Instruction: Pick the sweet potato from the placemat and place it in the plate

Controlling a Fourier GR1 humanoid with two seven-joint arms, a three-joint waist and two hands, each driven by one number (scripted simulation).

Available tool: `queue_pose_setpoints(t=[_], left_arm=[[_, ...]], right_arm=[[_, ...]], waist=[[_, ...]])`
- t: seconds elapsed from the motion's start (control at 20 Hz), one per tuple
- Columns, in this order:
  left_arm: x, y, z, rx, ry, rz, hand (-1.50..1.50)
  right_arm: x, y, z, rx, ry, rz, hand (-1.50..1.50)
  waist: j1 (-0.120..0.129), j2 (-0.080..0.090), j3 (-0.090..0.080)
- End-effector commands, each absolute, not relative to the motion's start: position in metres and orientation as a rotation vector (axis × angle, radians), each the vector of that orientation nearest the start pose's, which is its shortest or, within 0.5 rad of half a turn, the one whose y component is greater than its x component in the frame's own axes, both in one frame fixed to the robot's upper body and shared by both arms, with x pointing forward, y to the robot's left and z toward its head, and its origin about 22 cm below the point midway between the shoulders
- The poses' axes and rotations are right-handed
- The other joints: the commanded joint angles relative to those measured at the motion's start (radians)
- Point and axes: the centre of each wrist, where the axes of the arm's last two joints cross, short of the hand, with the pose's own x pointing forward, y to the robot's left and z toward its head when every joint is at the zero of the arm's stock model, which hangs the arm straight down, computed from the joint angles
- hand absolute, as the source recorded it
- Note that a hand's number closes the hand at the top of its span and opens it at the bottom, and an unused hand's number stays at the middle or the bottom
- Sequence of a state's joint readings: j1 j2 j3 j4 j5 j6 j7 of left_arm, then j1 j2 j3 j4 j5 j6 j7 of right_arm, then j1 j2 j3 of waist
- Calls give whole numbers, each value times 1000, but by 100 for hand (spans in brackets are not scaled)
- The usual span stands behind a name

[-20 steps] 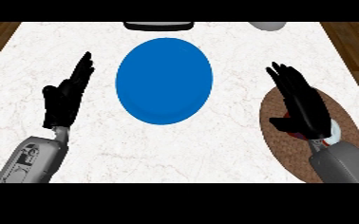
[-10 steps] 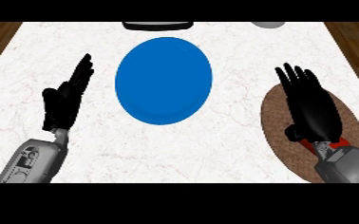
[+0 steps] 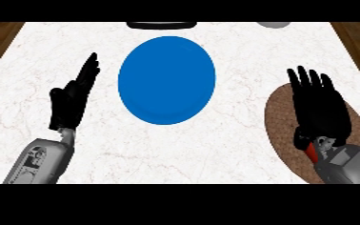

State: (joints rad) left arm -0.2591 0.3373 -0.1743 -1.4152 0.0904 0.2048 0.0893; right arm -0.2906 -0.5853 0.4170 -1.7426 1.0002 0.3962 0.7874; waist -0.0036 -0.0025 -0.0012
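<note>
Plate (image 3: 166,80), smooth and blue, rests on veined marble counter (image 3: 232,157)

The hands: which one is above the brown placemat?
The right hand, held open, is above the placemat at the view's right. The left hand is over the white counter, left of the blue plate.

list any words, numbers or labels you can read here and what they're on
No text can be read in this view.
The blue plate, the brown placemat and the marble counter carry no writing.
The dark marks on the left forearm are too blurred to tell whether they are letters.
</note>
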Motion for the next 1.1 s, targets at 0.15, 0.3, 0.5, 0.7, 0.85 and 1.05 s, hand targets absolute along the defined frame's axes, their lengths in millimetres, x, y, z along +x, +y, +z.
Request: queue_pose_setpoints(t=[0.15, 0.3, 0.5, 0.7, 0.85, 1.05], left_arm=[[307, 251, 33, 203, -1559, -220, 0], [298, 266, 50, 214, -1563, -212, 0], [297, 256, 20, 217, -1562, -216, 0], [326, 255, 38, 234, -1554, -223, 0], [306, 258, 28, 223, -1560, -223, 0], [289, 246, 41, 210, -1567, -207, 0]], right_arm=[[281, -237, 101, -1336, -727, 1241, -150], [297, -258, 90, -1350, -622, 1260, -150], [293, -267, 61, -1348, -575, 1276, -150], [302, -280, 65, -1322, -570, 1278, -150], [317, -284, 48, -1306, -548, 1279, -150], [307, -326, 49, -1324, -525, 1266, -150]], waist=[[1, 3, 1], [8, 3, 1], [5, 4, 1], [0, 3, 1], [6, 3, 1], [7, 2, 2]])
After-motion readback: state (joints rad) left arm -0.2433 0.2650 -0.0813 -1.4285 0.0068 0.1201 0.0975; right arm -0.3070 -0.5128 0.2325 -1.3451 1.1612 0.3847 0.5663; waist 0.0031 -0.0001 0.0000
